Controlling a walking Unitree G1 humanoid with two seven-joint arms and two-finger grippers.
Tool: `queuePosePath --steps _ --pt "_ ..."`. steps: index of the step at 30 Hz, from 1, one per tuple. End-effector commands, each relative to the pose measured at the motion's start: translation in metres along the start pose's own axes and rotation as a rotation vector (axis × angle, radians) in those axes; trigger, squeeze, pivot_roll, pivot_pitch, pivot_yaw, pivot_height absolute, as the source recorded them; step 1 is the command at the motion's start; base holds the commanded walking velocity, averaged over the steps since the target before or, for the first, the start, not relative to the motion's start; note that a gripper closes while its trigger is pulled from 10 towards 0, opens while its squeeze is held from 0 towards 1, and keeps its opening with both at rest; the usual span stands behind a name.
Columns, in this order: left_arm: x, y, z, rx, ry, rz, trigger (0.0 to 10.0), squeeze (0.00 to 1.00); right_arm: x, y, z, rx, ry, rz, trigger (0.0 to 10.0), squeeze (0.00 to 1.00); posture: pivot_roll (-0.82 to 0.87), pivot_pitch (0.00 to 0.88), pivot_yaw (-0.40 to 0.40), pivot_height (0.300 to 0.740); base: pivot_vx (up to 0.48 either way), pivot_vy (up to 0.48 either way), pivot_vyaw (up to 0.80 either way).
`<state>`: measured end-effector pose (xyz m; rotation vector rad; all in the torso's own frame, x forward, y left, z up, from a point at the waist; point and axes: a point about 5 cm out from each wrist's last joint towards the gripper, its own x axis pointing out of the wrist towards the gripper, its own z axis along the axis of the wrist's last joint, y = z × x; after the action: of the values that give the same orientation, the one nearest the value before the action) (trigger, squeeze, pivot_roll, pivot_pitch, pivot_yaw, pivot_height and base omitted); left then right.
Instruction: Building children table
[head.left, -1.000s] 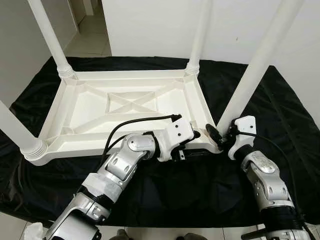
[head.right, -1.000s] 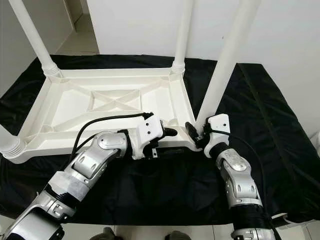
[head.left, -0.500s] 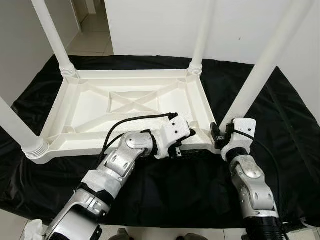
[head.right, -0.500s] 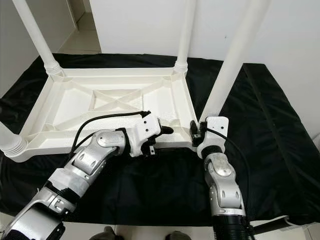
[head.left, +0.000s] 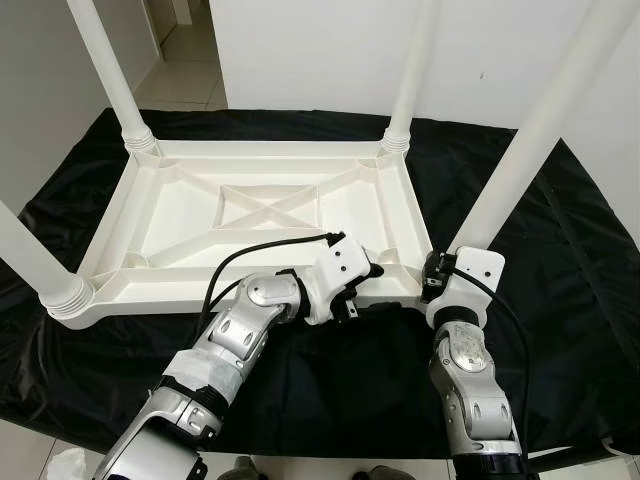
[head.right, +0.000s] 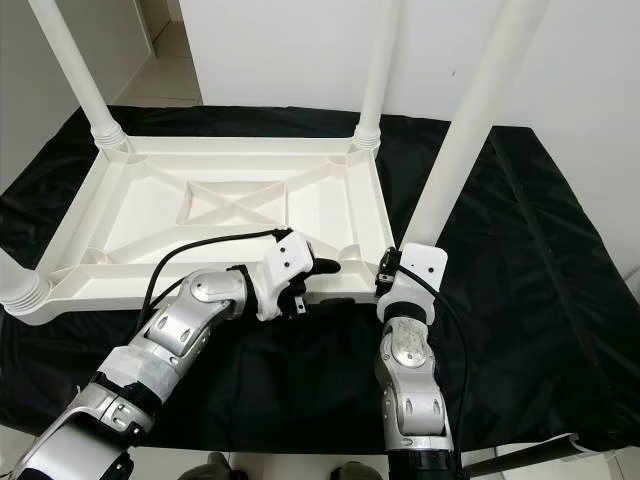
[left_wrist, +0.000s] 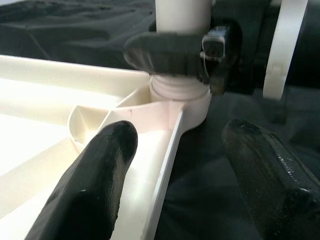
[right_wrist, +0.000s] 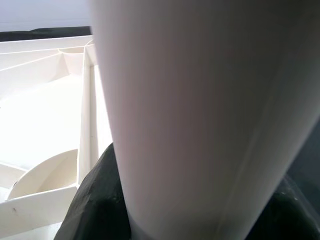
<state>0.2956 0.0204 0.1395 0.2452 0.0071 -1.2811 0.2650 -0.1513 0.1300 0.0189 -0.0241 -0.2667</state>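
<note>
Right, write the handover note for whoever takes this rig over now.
Right gripper: shut on the near-right white plastic leg, low down by its socket.
Left gripper: open, fingers straddling the near rim of the upturned white plastic tabletop beside that corner.
The tabletop lies upside down on the black cloth.
Done: all four legs stand in their corner sockets.
Left: whether the near-right leg is fully seated cannot be told, so check it, then turn the table upright.
</note>
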Motion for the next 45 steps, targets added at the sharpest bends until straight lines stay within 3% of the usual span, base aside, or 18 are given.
queuePosePath --steps 1,8,14,15,17,20,21,23,24,28,30,31,32,35,41,45 --pt "-0.003 0.003 -0.006 -0.056 -0.036 0.092 10.0 0.0 -0.006 -0.003 -0.012 0.002 0.046 -0.023 10.0 0.0 -0.06 0.0 0.001 0.74 0.0 0.0 0.0" --pt "-0.009 -0.004 -0.009 -0.082 -0.083 0.059 10.0 0.0 -0.013 -0.015 -0.02 -0.027 0.053 -0.109 10.0 0.0 -0.05 0.0 -0.005 0.74 0.0 0.0 0.0" --pt "-0.013 -0.01 -0.009 -0.096 -0.115 0.016 10.0 0.0 -0.015 -0.011 -0.023 0.009 0.057 -0.132 10.0 0.0 -0.04 0.0 -0.007 0.74 0.0 0.0 0.0" --pt "-0.013 -0.01 -0.007 -0.095 -0.126 0.016 10.0 0.0 -0.014 -0.009 -0.022 0.023 0.047 -0.112 10.0 1.0 -0.04 0.0 -0.002 0.74 0.0 0.0 0.0" --pt "-0.013 -0.01 -0.006 -0.095 -0.13 0.016 10.0 0.0 -0.014 -0.007 -0.02 0.036 0.034 -0.091 10.0 1.0 -0.05 0.0 -0.001 0.74 0.0 0.0 0.0" --pt "-0.012 -0.009 -0.005 -0.088 -0.131 0.019 10.0 0.0 -0.012 -0.001 -0.015 0.066 0.006 0.061 10.0 1.0 -0.05 0.0 0.004 0.74 0.0 0.0 0.0" --pt "-0.012 -0.009 -0.005 -0.086 -0.131 0.017 10.0 0.0 -0.013 0.001 -0.012 0.07 -0.005 0.137 10.0 0.28 -0.05 0.0 0.007 0.74 0.0 0.0 0.0" --pt "-0.012 -0.009 -0.005 -0.086 -0.131 0.016 10.0 0.0 -0.013 0.001 -0.011 0.073 -0.013 0.184 10.0 0.28 -0.05 0.0 0.007 0.74 0.0 0.0 0.0" --pt "-0.011 -0.01 -0.005 -0.085 -0.133 0.012 10.0 0.0 -0.014 0.0 -0.008 0.053 -0.029 0.28 10.0 0.0 -0.06 0.0 0.012 0.74 0.0 0.0 0.0" --pt "-0.01 -0.01 -0.004 -0.085 -0.135 0.01 10.0 0.0 -0.015 -0.001 -0.006 0.036 -0.039 0.345 10.0 0.0 -0.06 0.0 0.012 0.74 0.0 0.0 0.0" --pt "-0.008 -0.014 -0.001 -0.079 -0.141 -0.013 10.0 0.0 -0.01 -0.019 -0.005 -0.068 -0.035 0.513 10.0 0.0 -0.06 0.0 0.016 0.74 0.0 0.0 0.0" --pt "-0.008 -0.014 -0.001 -0.079 -0.141 -0.013 10.0 0.0 -0.01 -0.019 -0.005 -0.068 -0.035 0.513 10.0 0.0 -0.06 0.0 0.016 0.74 0.0 0.0 0.0" --pt "-0.006 -0.015 0.001 -0.076 -0.143 -0.026 10.0 0.0 0.0 -0.035 -0.003 -0.145 -0.025 0.579 10.0 0.0 -0.06 0.0 0.016 0.74 0.0 0.0 0.0" --pt "-0.006 -0.015 0.002 -0.071 -0.139 -0.033 10.0 0.0 0.009 -0.041 -0.001 -0.186 -0.02 0.631 10.0 0.0 -0.06 0.0 0.015 0.74 0.0 0.0 0.0" --pt "-0.006 -0.015 0.003 -0.062 -0.138 -0.038 10.0 0.0 0.022 -0.043 -0.003 -0.249 0.016 0.746 10.0 0.0 -0.05 0.0 0.014 0.74 0.0 0.0 0.0" --pt "-0.007 -0.015 0.004 -0.061 -0.139 -0.039 10.0 0.0 0.023 -0.042 -0.003 -0.266 0.014 0.757 10.0 0.0 -0.05 0.0 0.013 0.74 0.0 0.0 0.0"
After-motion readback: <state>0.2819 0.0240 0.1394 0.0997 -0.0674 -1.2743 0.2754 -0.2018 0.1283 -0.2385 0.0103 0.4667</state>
